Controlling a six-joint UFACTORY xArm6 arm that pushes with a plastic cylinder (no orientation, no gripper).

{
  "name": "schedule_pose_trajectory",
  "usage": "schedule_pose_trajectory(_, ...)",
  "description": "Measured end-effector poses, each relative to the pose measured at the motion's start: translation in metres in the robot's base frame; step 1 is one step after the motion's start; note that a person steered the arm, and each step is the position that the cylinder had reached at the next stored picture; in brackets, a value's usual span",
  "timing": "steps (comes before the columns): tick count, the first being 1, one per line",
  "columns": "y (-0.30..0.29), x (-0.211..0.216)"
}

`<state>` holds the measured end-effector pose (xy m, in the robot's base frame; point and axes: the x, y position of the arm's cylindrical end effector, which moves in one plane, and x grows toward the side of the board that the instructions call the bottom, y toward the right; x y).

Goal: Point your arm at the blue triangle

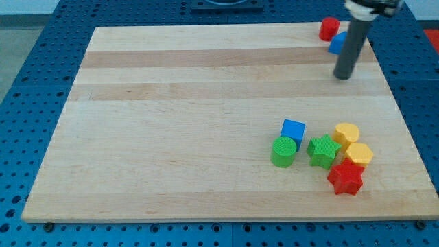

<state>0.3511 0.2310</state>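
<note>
The blue triangle (pixel 337 43) lies near the board's top right corner, partly hidden behind my rod. A red block (pixel 329 28) sits just up and left of it, touching or nearly so. My tip (pixel 342 75) rests on the board just below the blue triangle, a short way apart from it.
A cluster sits at the lower right: a blue cube (pixel 293 130), a green cylinder (pixel 283 151), a green star (pixel 324 151), a yellow heart (pixel 346 132), a yellow hexagon (pixel 358 154) and a red star (pixel 346 178). The wooden board (pixel 171 116) lies on a blue pegboard table.
</note>
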Motion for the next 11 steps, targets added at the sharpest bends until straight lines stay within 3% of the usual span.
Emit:
schedule_pose_trajectory(2, 0.046, -0.029)
schedule_pose_trajectory(5, 0.052, -0.075)
schedule_pose_trajectory(11, 0.044, -0.075)
